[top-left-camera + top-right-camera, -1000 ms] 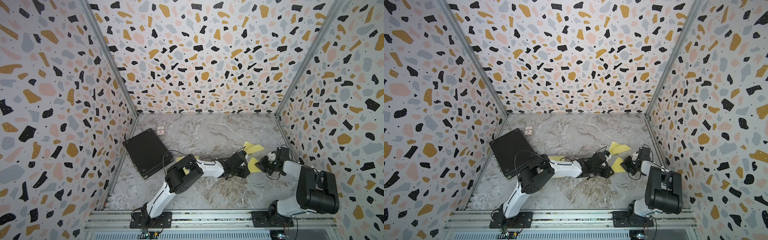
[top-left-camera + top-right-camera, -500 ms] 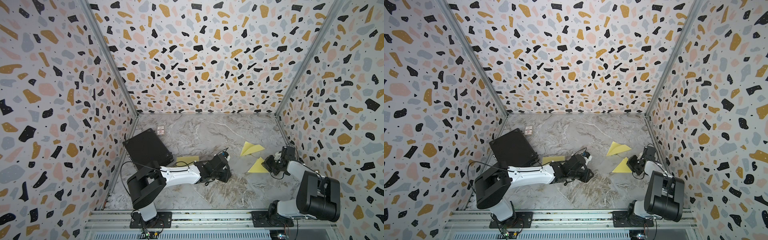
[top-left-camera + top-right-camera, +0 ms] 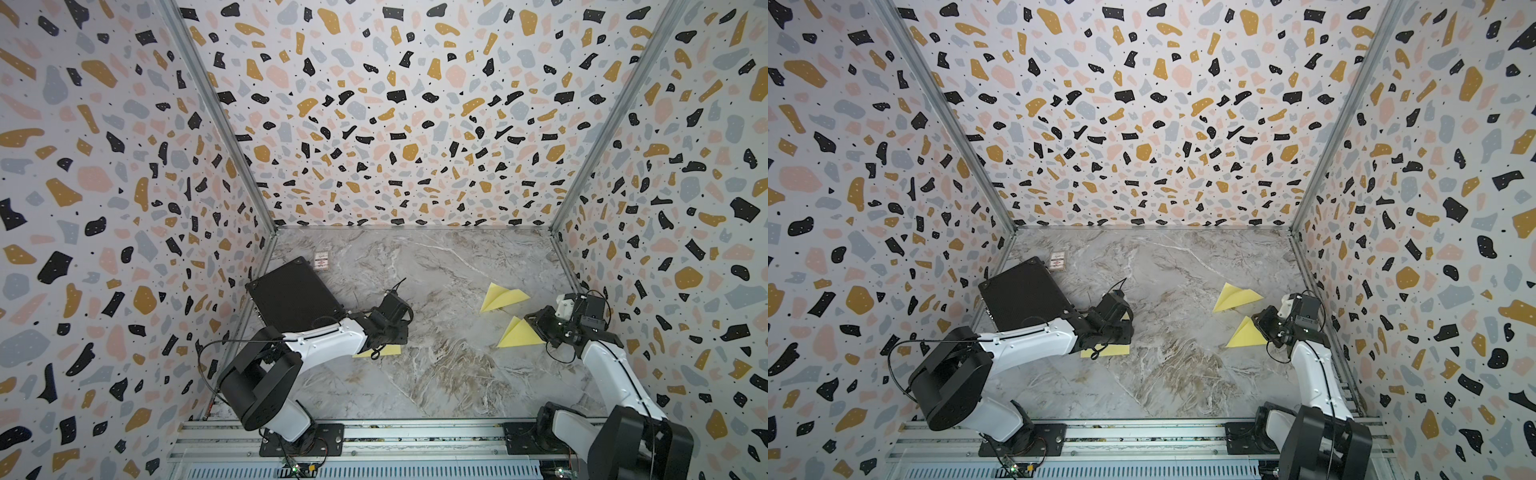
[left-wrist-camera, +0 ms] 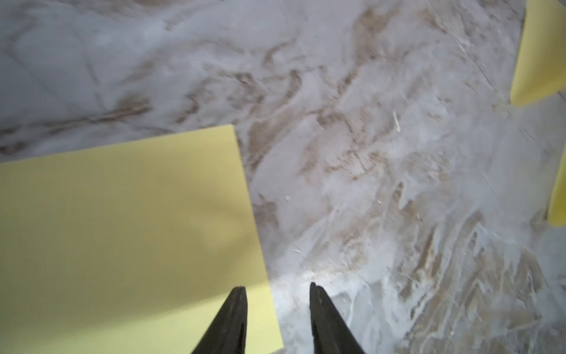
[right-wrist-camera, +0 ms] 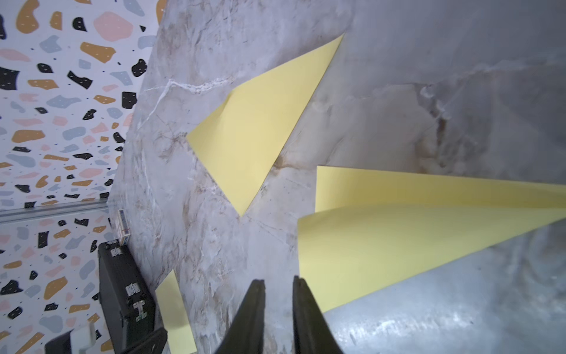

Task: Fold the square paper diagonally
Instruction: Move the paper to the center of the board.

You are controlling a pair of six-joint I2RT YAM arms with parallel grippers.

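Both arms have pulled apart since a second ago: the left gripper (image 4: pixel 277 289) has swung away from the folded sheets to a flat yellow paper (image 4: pixel 128 239) near the black case (image 3: pixel 293 297), and the right gripper (image 5: pixel 277 283) has backed off the near folded triangle (image 5: pixel 398 245), which now lies free beside its jaws. Left jaws stand partly open with nothing between them, one tip over the paper's edge and the other over bare marble; right jaws show a narrow empty gap. To take this sheet well, I judge the left tips should come down at a corner, not mid-edge, lift only that corner, and carry it to the opposite one while the right arm pins the sheet. Only the left wrist view shows how the tips straddle the edge; in both top views the arm hides most of the sheet. A second folded triangle (image 3: pixel 500 297) lies beyond the right jaws.
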